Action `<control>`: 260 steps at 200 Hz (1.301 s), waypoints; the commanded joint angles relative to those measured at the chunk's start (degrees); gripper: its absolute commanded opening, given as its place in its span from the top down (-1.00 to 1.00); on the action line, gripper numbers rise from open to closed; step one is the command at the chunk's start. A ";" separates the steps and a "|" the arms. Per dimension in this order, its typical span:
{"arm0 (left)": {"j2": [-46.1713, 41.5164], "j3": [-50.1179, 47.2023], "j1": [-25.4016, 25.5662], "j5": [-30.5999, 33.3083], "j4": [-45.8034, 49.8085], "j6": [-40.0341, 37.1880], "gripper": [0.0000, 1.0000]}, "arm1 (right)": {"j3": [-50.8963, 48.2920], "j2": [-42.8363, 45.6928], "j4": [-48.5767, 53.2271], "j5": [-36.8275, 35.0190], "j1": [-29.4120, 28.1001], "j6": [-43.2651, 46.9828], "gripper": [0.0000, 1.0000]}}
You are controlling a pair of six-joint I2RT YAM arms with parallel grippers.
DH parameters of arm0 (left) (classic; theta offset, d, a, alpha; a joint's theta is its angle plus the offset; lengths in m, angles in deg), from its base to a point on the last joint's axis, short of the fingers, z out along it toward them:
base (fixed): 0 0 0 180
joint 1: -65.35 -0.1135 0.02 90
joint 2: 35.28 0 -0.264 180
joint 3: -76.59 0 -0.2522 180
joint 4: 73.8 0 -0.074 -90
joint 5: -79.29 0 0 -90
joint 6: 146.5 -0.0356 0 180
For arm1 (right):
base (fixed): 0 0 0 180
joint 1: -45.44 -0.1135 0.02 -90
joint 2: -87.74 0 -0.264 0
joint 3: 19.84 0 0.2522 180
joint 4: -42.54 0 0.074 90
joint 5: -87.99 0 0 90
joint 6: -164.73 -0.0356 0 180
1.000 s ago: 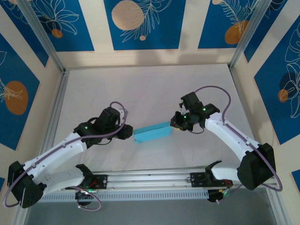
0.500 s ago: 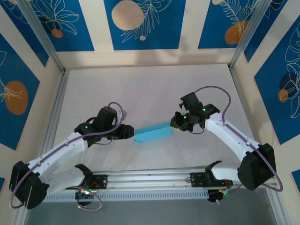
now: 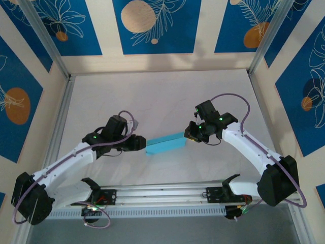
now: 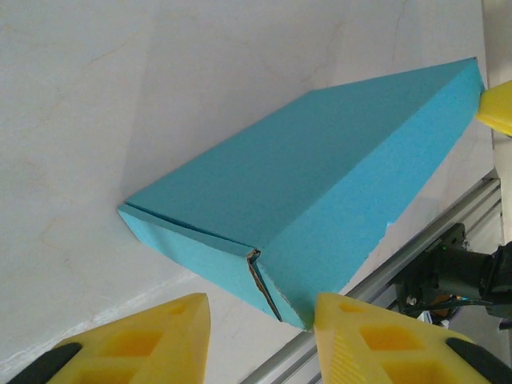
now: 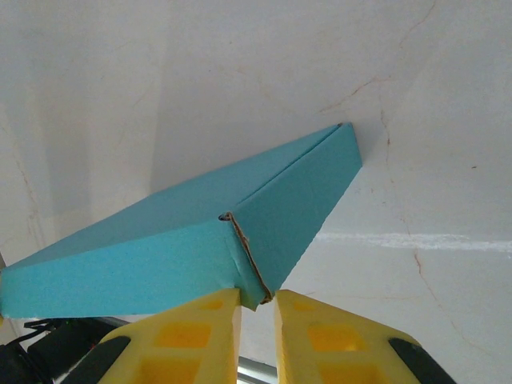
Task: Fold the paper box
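left jaws apart | right jaws pinching paper box (image 5: 192,256) corner | folded, light-blue, shallow

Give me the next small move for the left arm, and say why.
Probably ease the left gripper forward and close it on the left end of the paper box: it stands open at that corner, where the end seam gapes slightly, while the right gripper pinches the opposite corner.

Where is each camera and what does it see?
Top external: above and behind, looking down at the table, left arm, right arm and paper box.
Left wrist: on the left arm, facing the box past its open left gripper.
Right wrist: on the right arm, facing the corner its right gripper pinches.
All share the box.
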 commanded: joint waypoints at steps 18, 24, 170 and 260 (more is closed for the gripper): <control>1.31 -1.78 -0.68 2.69 4.64 -3.79 0.29 | -1.19 -1.58 4.76 -3.05 -0.28 -0.95 0.60; 1.45 -2.09 -0.68 3.35 4.99 -4.02 0.30 | -1.15 -1.66 4.79 -3.12 -0.27 -0.90 0.61; 4.09 -2.25 -1.24 8.51 7.71 -4.76 0.47 | 6.22 -0.60 8.55 3.19 4.46 7.18 0.51; 4.67 -2.33 -1.16 8.43 7.51 -5.09 0.48 | 5.95 -5.49 4.41 6.29 4.01 9.15 0.41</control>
